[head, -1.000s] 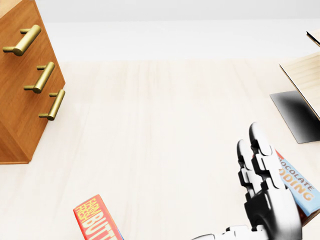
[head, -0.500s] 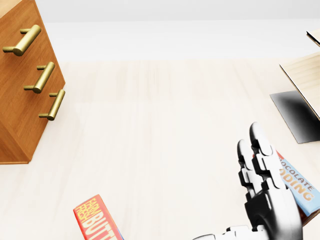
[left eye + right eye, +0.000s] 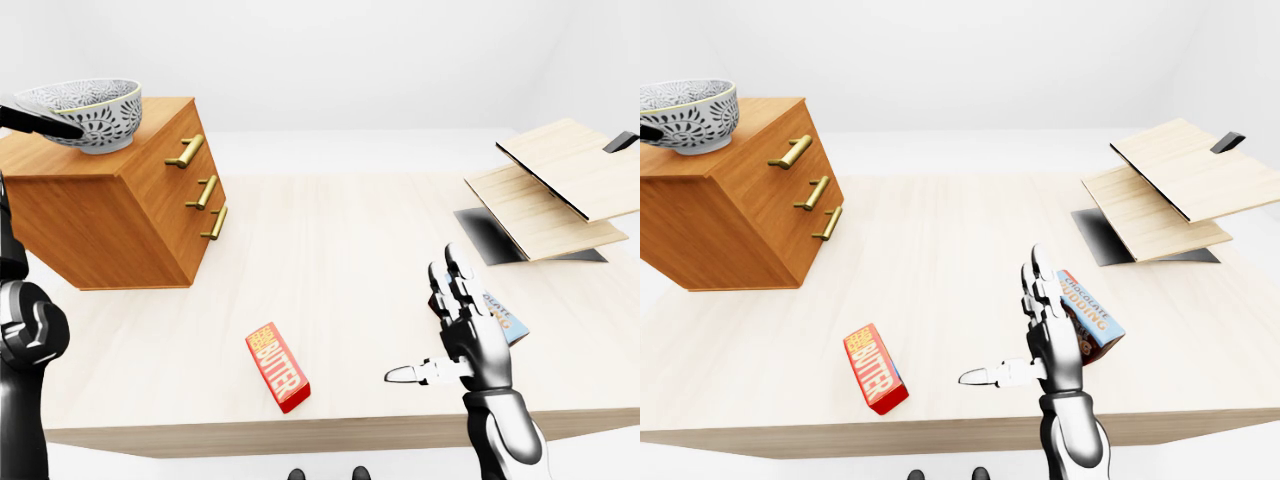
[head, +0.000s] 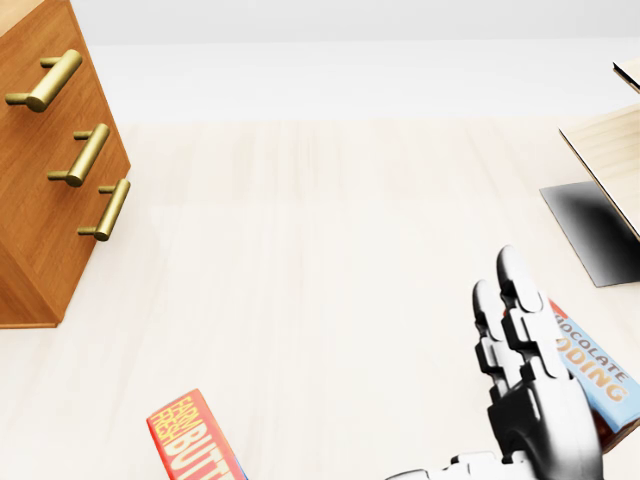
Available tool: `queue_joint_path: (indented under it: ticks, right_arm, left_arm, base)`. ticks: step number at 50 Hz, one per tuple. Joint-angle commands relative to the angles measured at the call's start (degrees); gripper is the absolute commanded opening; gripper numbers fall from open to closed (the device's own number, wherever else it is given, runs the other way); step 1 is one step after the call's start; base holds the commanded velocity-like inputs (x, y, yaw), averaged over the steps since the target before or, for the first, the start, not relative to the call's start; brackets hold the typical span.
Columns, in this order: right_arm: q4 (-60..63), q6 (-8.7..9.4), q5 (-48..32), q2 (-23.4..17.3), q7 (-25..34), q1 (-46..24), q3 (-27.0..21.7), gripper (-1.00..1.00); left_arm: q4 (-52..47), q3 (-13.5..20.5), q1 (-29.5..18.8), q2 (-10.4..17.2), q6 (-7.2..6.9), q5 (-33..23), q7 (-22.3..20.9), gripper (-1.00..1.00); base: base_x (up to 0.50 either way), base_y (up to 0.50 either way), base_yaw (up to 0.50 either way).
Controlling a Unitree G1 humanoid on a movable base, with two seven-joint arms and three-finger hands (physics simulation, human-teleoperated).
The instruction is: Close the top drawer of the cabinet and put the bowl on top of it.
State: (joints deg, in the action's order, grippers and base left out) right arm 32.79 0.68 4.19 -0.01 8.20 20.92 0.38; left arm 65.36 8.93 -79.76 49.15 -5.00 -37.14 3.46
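The patterned grey-and-white bowl point(image 3: 85, 112) stands upright on top of the wooden cabinet point(image 3: 120, 215) at the upper left of the left-eye view. The cabinet's three brass-handled drawers sit flush, including the top drawer point(image 3: 185, 150). My left hand point(image 3: 45, 124) reaches in from the left edge, and one dark finger lies against the bowl's outer wall; the rest of the hand is out of frame. My right hand point(image 3: 440, 325) hovers open low on the right, fingers spread, holding nothing.
A red butter box point(image 3: 277, 366) lies near the table's bottom edge. A chocolate pudding box point(image 3: 1088, 318) lies just behind my right hand. Tilted wooden boards point(image 3: 560, 185) on a dark plate stand at the right.
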Motion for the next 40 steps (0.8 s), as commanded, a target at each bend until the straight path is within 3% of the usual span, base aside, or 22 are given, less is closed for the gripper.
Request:
queue_joint_path:
  ticks: [1,5,11,15,16,17,24,26,29,32,36,40]
  right_arm:
    - [-0.1,-0.03,-0.1,-0.1,-0.1,0.0,0.2,1.00]
    - [-0.2,-0.24,-0.4,-0.1,-0.2,0.0,0.5,1.00]
    - [-0.1,-0.04,-0.2,-0.2,-0.3,0.0,0.3,1.00]
    - [0.1,0.03,-0.2,-0.2,-0.2,0.1,0.3,1.00]
    - [0.0,0.09,-0.2,-0.2,-0.3,-0.1,0.3,1.00]
    - [0.0,0.10,-0.2,-0.2,-0.3,-0.1,0.3,1.00]
    - [-0.4,0.03,-0.5,-0.1,-0.4,-0.3,0.6,1.00]
    - [-0.5,-0.02,-0.5,-0.2,-0.4,-0.3,0.6,1.00]
    - [-0.8,-0.01,-0.4,-0.2,-0.4,-0.6,0.5,1.00]
    - [-2.1,-0.15,-0.5,-0.2,-0.4,-1.4,0.4,1.00]
    - [-2.4,-0.42,-0.7,-0.2,-0.4,-1.3,0.7,1.00]
    - [-3.7,-0.77,-1.2,-0.2,-0.8,-1.9,1.2,1.00]
  left_arm:
    - [-6.1,1.0,-0.4,1.1,0.00,1.6,-3.6,1.00]
    - [-16.3,2.0,3.2,-0.5,0.00,4.1,-9.5,1.00]
    - [-40.1,3.2,12.1,-5.9,0.00,7.3,-20.3,1.00]
    - [-54.9,3.6,15.3,-9.1,0.00,10.3,-28.8,1.00]
    - [-62.7,3.6,16.4,-10.4,0.00,11.5,-32.5,1.00]
    - [-63.7,3.5,16.7,-10.4,0.00,11.5,-32.9,1.00]
    - [-95.3,2.6,20.3,-16.2,0.00,17.3,-42.4,1.00]
    - [-105.3,2.5,21.9,-19.1,0.00,19.9,-43.5,1.00]
    - [-111.2,1.8,23.9,-20.9,0.00,22.4,-42.0,1.00]
    - [-120.1,1.2,26.9,-25.1,0.00,25.6,-40.3,1.00]
    - [-125.2,0.9,31.3,-28.4,0.00,27.8,-37.5,1.00]
    - [-125.3,2.6,36.7,-34.5,0.00,29.8,-38.7,1.00]
  base:
    - [0.00,0.00,0.00]
    - [0.00,0.00,0.00]
    - [0.00,0.00,0.00]
    - [0.00,0.00,0.00]
    - [0.00,0.00,0.00]
    - [0.00,0.00,0.00]
    - [0.00,0.00,0.00]
    - [0.00,0.00,0.00]
    - [0.00,0.00,0.00]
    - [0.00,0.00,0.00]
    - [0.00,0.00,0.00]
    - [0.00,0.00,0.00]
